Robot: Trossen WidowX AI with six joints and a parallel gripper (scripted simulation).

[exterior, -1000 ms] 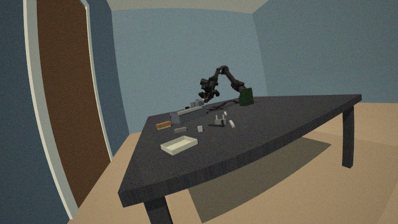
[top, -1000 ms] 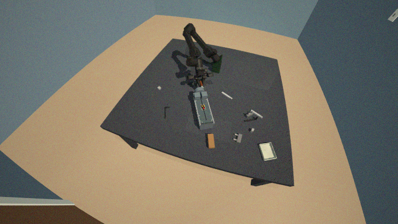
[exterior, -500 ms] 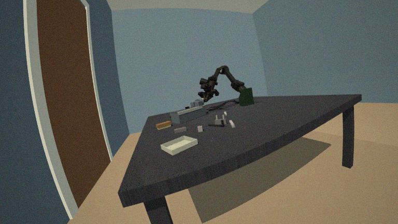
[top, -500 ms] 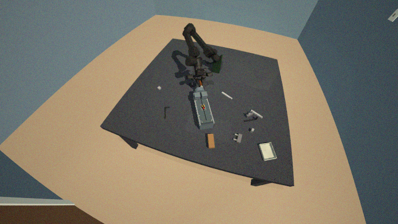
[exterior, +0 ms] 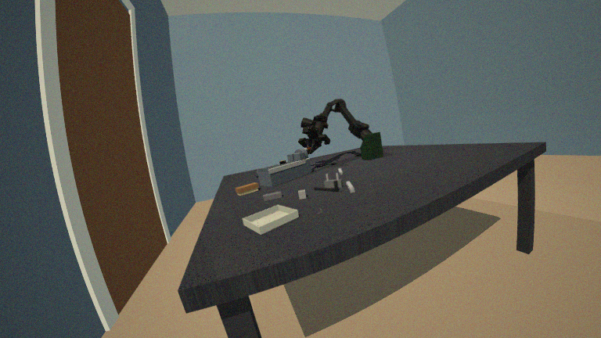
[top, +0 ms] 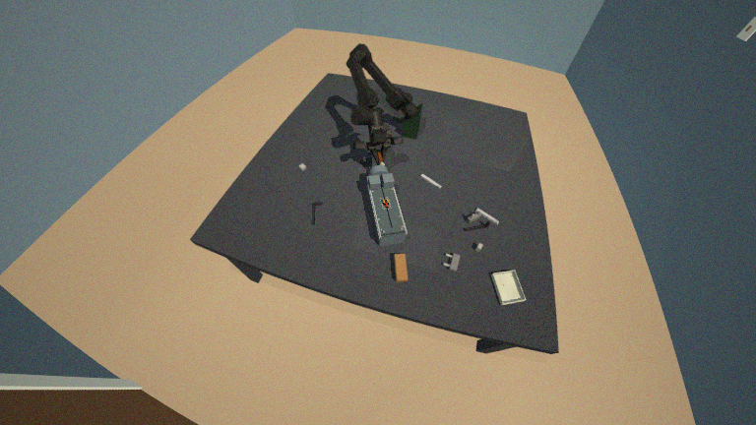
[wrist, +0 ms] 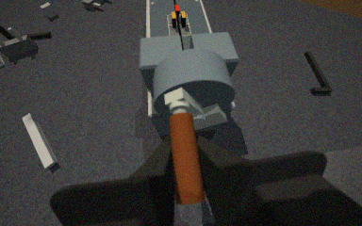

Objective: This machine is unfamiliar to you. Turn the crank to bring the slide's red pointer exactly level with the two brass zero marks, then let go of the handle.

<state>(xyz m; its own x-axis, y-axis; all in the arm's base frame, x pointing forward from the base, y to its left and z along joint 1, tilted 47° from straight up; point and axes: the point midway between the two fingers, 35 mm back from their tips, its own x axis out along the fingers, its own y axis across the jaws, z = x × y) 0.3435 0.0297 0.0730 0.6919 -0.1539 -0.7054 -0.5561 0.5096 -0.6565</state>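
Observation:
The grey machine (top: 397, 224) (exterior: 286, 174) (wrist: 189, 52) stands mid-table, its round crank hub facing the arm. My gripper (top: 380, 156) (wrist: 181, 138) is shut on the orange crank handle (wrist: 188, 167), which points back between the fingers. The handle joins the white crank arm (wrist: 175, 96), which is at the lower part of the hub in the wrist view. The red pointer (top: 387, 205) (wrist: 177, 8) shows close to the yellow brass marks (wrist: 173, 16), slightly on their far side from the crank. Its exact level cannot be judged.
An orange block (top: 401, 268) (exterior: 246, 188) lies beyond the machine's far end. A cream tray (top: 508, 287) (exterior: 252, 226), a grey pronged part (top: 455, 262) and a white bar (top: 430, 181) (wrist: 40, 141) lie to one side. A dark L-shaped piece (top: 313, 214) (wrist: 317, 71) lies on the other.

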